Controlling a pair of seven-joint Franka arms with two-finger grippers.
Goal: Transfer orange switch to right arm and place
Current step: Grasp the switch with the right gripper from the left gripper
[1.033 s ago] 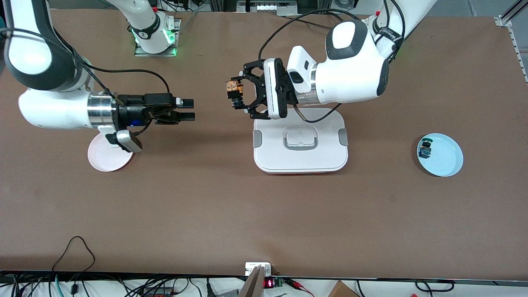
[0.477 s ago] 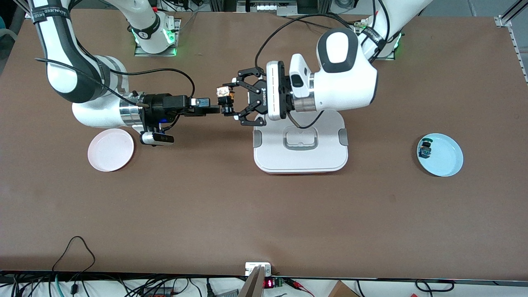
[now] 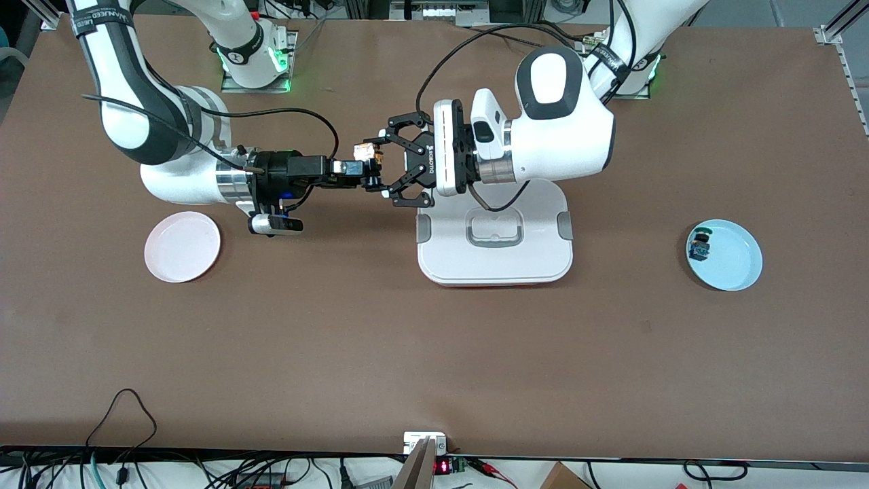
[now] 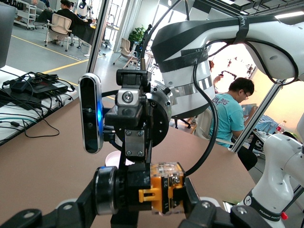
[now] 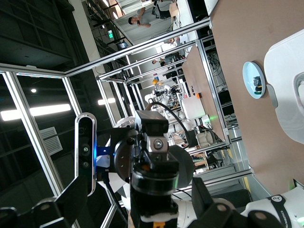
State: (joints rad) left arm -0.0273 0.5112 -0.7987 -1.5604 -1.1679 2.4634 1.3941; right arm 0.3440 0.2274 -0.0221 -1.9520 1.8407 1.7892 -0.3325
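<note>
The orange switch [image 3: 367, 164], a black block with an orange band and a silvery end, is up in the air over bare table next to the white box. My left gripper [image 3: 375, 167] is shut on it and clamps its two ends; the left wrist view shows this close up [image 4: 153, 188]. My right gripper [image 3: 358, 170] is open and level with the switch, one finger on either side of its black body. In the right wrist view the switch [image 5: 155, 194] sits between those fingers with gaps on both sides.
A white lidded box [image 3: 434, 266] lies under the left wrist. A pink plate [image 3: 182, 246] lies toward the right arm's end. A blue plate [image 3: 738, 263] toward the left arm's end holds a small blue-and-black part [image 3: 699, 246].
My right arm has swung in from over the pink plate toward the left gripper until its fingers reached the switch. My left gripper has shifted slightly toward it, still holding the switch.
</note>
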